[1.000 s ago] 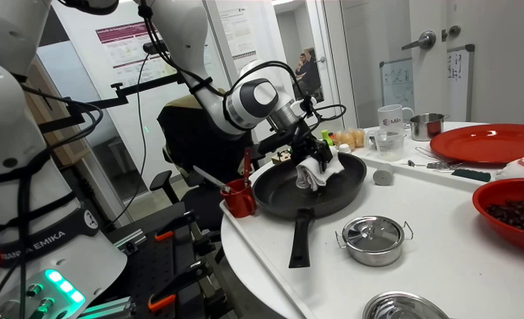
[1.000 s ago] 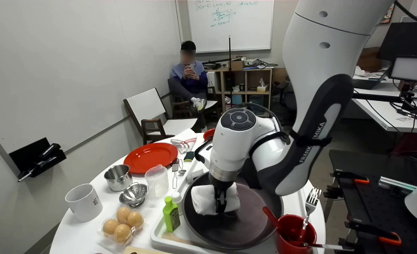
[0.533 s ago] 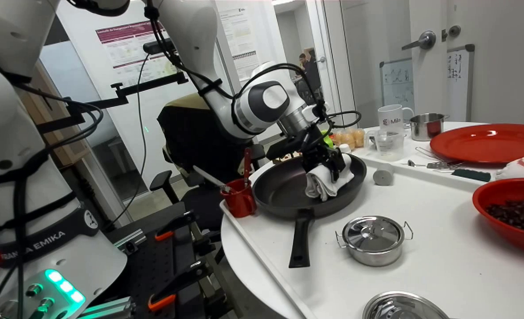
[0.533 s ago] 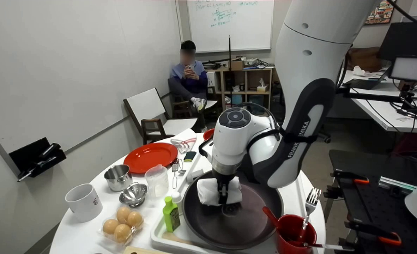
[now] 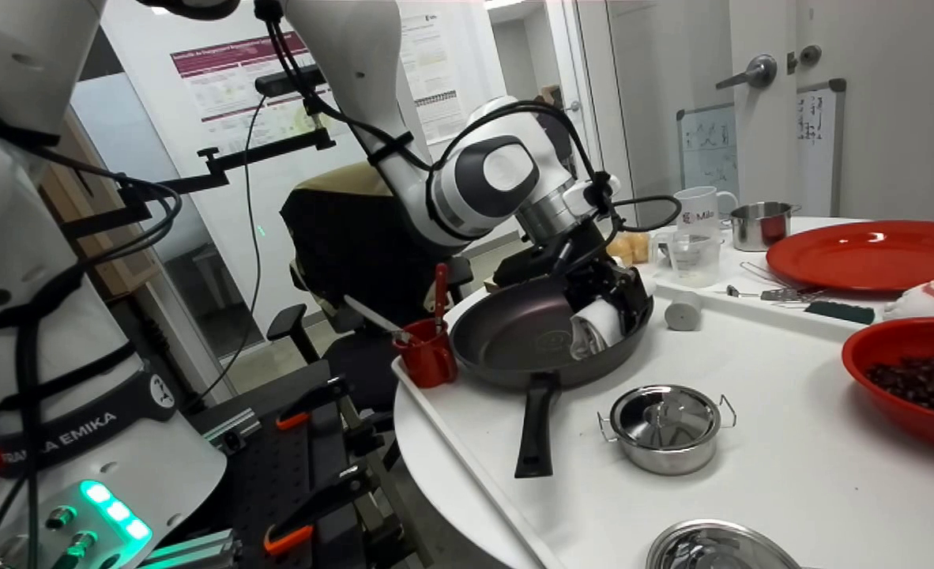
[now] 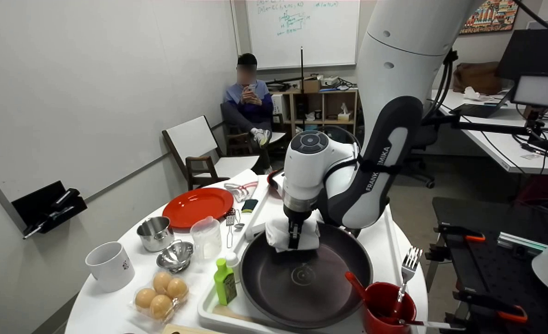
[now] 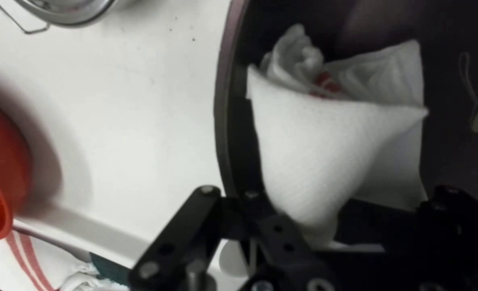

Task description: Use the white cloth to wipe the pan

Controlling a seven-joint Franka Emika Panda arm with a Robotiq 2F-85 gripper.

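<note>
White folded cloth (image 5: 596, 327), with a patch of red showing among its folds in the wrist view, is clamped in the closed end effector (image 6: 294, 240). The cloth is inside a large black frying pan (image 6: 315, 292), close to the rim on the side away from a red mug (image 5: 426, 357). The mug stands just beside the pan and holds a fork (image 6: 409, 264). The pan's long handle (image 5: 536, 433) reaches out over the white table (image 5: 791, 506); near it sits a lidded steel pot (image 5: 667, 435). Just beside the pan in an exterior view is a lime-green bottle (image 6: 225, 284), with four wrapped brown eggs (image 6: 161, 305) farther out. A red plate (image 5: 870, 254) lies well apart from the pan.
</note>
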